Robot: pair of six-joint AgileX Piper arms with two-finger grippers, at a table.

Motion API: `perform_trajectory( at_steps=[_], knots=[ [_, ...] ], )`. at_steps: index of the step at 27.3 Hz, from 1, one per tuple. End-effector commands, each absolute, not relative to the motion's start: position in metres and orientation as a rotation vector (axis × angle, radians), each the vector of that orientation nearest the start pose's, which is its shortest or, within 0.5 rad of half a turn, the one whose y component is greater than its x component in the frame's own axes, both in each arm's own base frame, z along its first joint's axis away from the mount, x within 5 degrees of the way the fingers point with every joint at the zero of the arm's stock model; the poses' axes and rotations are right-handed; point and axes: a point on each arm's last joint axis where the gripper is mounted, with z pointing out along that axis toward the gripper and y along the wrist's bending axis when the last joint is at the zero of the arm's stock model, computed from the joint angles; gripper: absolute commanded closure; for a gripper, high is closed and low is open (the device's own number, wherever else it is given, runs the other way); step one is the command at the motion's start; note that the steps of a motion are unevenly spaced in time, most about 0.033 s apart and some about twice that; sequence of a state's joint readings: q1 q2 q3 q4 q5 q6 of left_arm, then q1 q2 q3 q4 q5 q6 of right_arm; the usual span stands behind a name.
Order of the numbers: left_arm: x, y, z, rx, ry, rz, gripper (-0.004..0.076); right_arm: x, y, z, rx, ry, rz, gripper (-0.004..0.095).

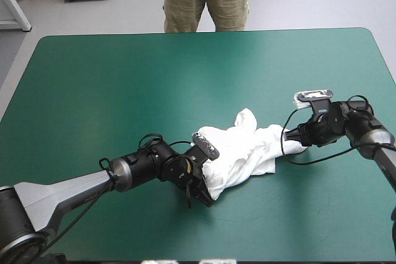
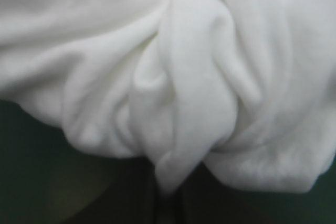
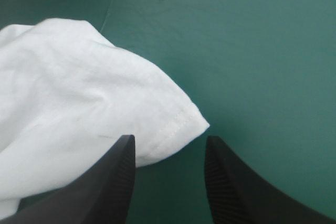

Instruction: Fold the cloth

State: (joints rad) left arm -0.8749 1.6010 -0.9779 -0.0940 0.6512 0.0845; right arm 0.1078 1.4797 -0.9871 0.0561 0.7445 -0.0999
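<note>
Table: a teal-green cover (image 1: 124, 78) is spread over the whole top.
T-shirt: the white T-shirt (image 1: 244, 149) is seen as a crumpled heap on the right half of the table, nearer the near edge than the far one. It is drawn out lengthwise between the two grippers.
In the way: the left wrist view is almost filled by bunched white folds, so little of the cover is seen there, only dark strips beside the cloth.
Left arm: it is stretched low over the table from the near left corner, with the wrist turned toward the heap's near left end.
Left gripper: the left gripper (image 1: 201, 197) is set at that end. Its black fingers are made out only dimly, all but closed, with a narrow fold of cloth pinched between them.
Right arm: it is brought in low from the table's right edge and pointed at the heap's right end.
Right gripper: the right gripper (image 3: 168, 145) is held with its jaws moderately apart. A hemmed corner (image 3: 184, 124), its stitching visible, is seen lying in the gap and reaching beneath one finger (image 3: 113, 182); it is not clamped.
</note>
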Motion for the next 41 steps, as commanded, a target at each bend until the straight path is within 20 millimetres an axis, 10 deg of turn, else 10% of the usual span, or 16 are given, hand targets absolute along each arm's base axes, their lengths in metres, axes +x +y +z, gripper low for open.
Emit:
perform_trajectory(
  at_steps=[1,12,19,26,30,41],
  knots=[
    [0.194,-0.241,0.223,1.183,2.495,-0.328,0.0731,0.299,0.033,0.244,-0.241,2.67,0.057,0.0497],
    [0.194,-0.241,0.223,1.183,2.495,-0.328,0.0731,0.313,0.034,0.213,-0.256,2.746,0.057,0.0517],
    [0.196,-0.243,0.226,1.158,2.462,-0.35,0.0733,0.309,0.044,0.211,-0.342,2.779,0.149,0.092],
    [0.192,-0.236,0.246,1.138,2.4,-0.368,0.0733,0.304,0.045,0.225,-0.337,2.739,0.166,0.0923],
    [0.194,-0.209,0.287,1.024,2.341,-0.344,0.0733,0.287,0.044,0.273,-0.32,2.595,0.182,0.0923],
    [0.187,-0.122,0.494,0.731,1.869,-0.07,0.0733,0.179,0.045,0.497,-0.391,1.802,0.253,0.0923]
  ],
)
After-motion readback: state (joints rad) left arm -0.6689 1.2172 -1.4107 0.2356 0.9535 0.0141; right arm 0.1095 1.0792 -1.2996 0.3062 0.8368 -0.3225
